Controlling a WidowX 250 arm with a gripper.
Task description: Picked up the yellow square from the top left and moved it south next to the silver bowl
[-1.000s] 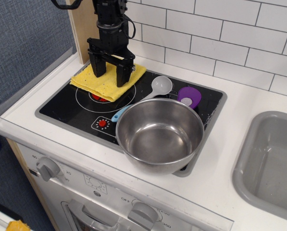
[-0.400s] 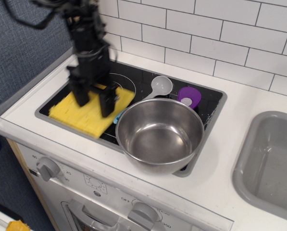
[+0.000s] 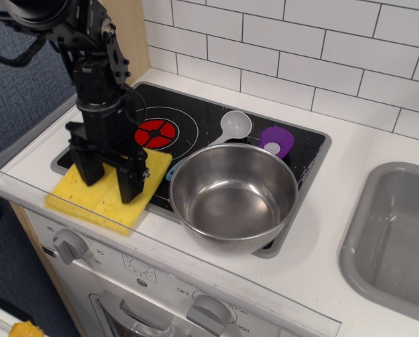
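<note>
The yellow square (image 3: 97,202) lies flat at the front left corner of the stove, partly over the cooktop's edge and the white counter, just left of the silver bowl (image 3: 234,196). A narrow gap separates cloth and bowl. My gripper (image 3: 111,177) points down over the cloth. Its two black fingers (image 3: 131,184) stand apart, with their tips at or on the cloth's surface. The cloth's middle is hidden behind the fingers.
A white-headed spoon with a light blue handle (image 3: 235,126) and a purple object (image 3: 276,140) lie behind the bowl. A red burner mark (image 3: 156,132) shows on the black cooktop (image 3: 195,112). A grey sink (image 3: 398,232) is at right. Tiled wall behind.
The gripper and the yellow cloth moved together from the back left burner toward the front left corner, uncovering the red burner. The bowl, spoon and purple object did not move.
</note>
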